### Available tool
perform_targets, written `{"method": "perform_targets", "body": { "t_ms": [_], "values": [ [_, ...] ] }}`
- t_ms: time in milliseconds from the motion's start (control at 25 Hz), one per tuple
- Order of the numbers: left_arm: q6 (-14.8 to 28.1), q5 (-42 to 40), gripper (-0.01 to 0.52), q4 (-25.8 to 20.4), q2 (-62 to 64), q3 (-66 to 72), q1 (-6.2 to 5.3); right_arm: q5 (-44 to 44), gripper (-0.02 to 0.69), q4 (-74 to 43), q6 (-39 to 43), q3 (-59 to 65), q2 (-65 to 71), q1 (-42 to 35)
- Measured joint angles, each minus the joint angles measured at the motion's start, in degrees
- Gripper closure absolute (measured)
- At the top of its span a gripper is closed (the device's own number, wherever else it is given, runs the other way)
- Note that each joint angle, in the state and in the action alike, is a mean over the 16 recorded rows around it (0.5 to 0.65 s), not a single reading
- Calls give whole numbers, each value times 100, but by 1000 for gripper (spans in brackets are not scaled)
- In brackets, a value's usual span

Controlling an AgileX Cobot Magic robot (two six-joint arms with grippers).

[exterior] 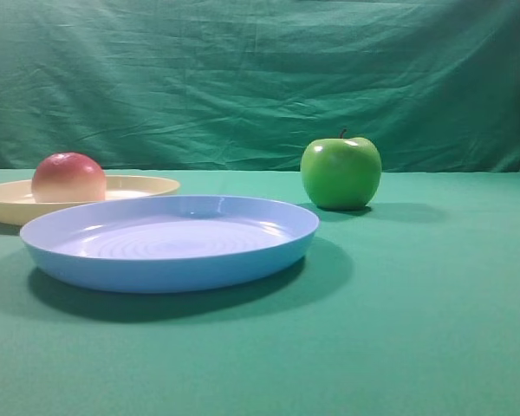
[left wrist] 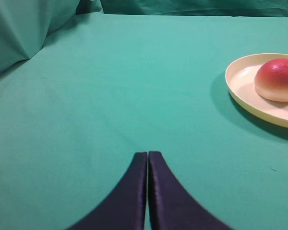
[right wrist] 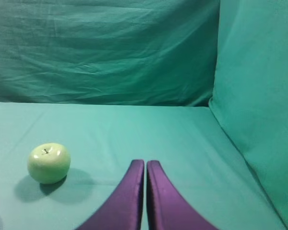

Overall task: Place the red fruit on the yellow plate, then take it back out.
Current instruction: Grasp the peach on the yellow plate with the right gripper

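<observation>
The red fruit [exterior: 68, 178] rests on the yellow plate [exterior: 147, 185] at the far left of the exterior view. From the left wrist, the same red fruit [left wrist: 277, 80] lies on the yellow plate [left wrist: 242, 81] at the right edge. My left gripper [left wrist: 148, 154] is shut and empty, well short of the plate and to its left. My right gripper [right wrist: 145, 162] is likewise shut with nothing in it, over bare cloth. Neither gripper shows in the exterior view.
A large light-blue plate [exterior: 169, 264] sits in front of the yellow one. A green apple [exterior: 341, 172] stands to the right of it, and that apple [right wrist: 49, 163] lies left of my right gripper. Green cloth covers the table and hangs as a backdrop.
</observation>
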Motion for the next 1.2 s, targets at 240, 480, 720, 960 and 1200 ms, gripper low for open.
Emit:
{"method": "perform_targets", "body": {
  "t_ms": [240,480,720,960,1200],
  "values": [
    [0,0,514,0,0,0,0,-275,665,159,47,927,-232,-58],
    [0,0,514,0,0,0,0,-437,665,266,76,1419,-254,-61],
    [0,0,514,0,0,0,0,-562,665,303,79,1588,-254,-61],
    [0,0,514,0,0,0,0,-618,665,353,79,1601,-254,-61],
    [0,0,514,0,0,0,0,-587,665,450,79,1495,-254,-61]
  ]
}}
